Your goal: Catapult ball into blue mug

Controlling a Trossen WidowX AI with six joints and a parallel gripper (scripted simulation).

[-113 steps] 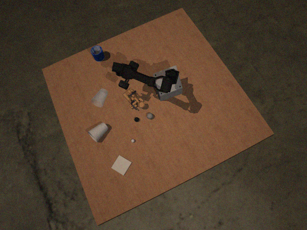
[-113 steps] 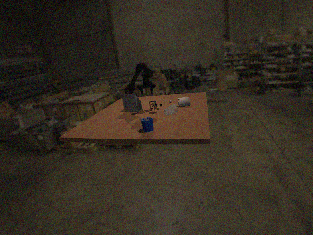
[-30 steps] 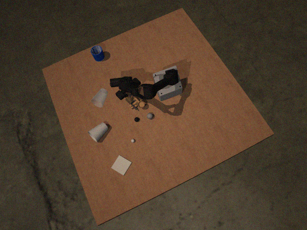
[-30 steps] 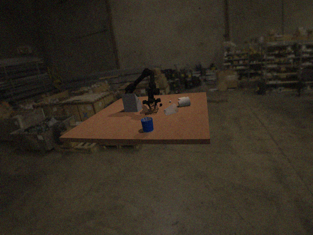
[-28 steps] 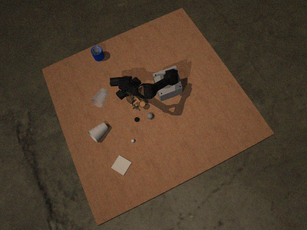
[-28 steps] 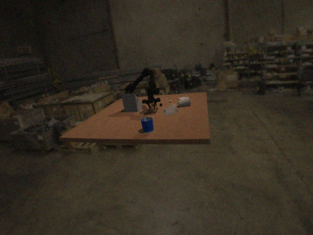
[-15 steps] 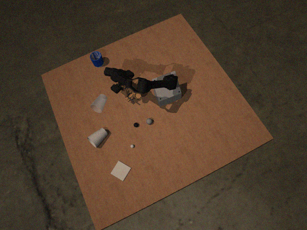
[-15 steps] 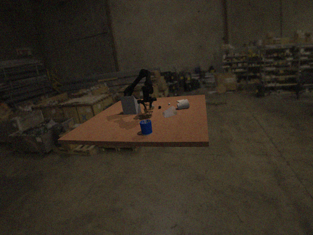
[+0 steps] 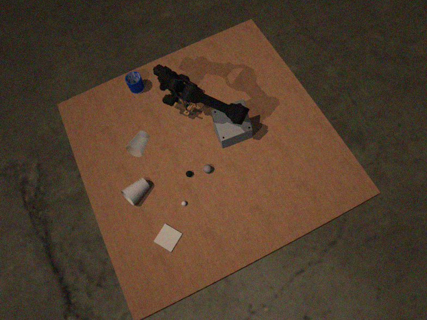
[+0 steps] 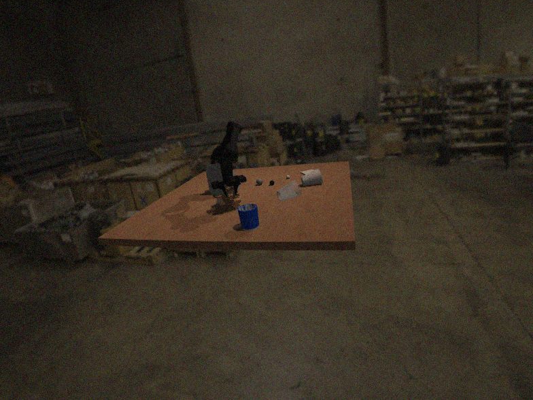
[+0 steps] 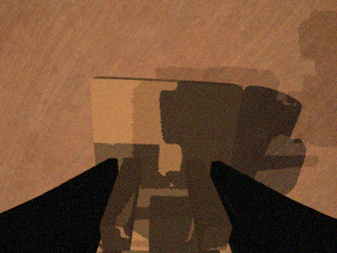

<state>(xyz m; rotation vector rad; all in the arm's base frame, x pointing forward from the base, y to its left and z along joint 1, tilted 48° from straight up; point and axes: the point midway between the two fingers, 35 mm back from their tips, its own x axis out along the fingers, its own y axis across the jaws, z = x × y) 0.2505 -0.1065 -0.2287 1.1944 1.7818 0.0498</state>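
The wooden catapult (image 9: 186, 112) (image 10: 229, 198) (image 11: 112, 112) is under my gripper (image 9: 183, 104) (image 10: 230, 192) (image 11: 164, 168), which is shut on its frame. The arm and shadows hide much of it, and I cannot tell whether its base touches the table. The blue mug (image 9: 134, 84) (image 10: 248, 217) stands upright near the table edge, well apart from the catapult. A grey ball (image 9: 207, 168) (image 10: 258, 181), a small black ball (image 9: 189, 173) (image 10: 271, 182) and a small white ball (image 9: 183, 203) (image 10: 288, 177) lie on the table. Which one is the task's ball is unclear.
The grey block (image 9: 232, 133) (image 10: 213, 173) stands under the arm's base. Two pale cups, one (image 9: 138, 145) (image 10: 289, 190) nearer the mug and another (image 9: 135, 191) (image 10: 312, 177) farther off, lie on their sides. A flat cream square (image 9: 168, 237) lies beyond the white ball.
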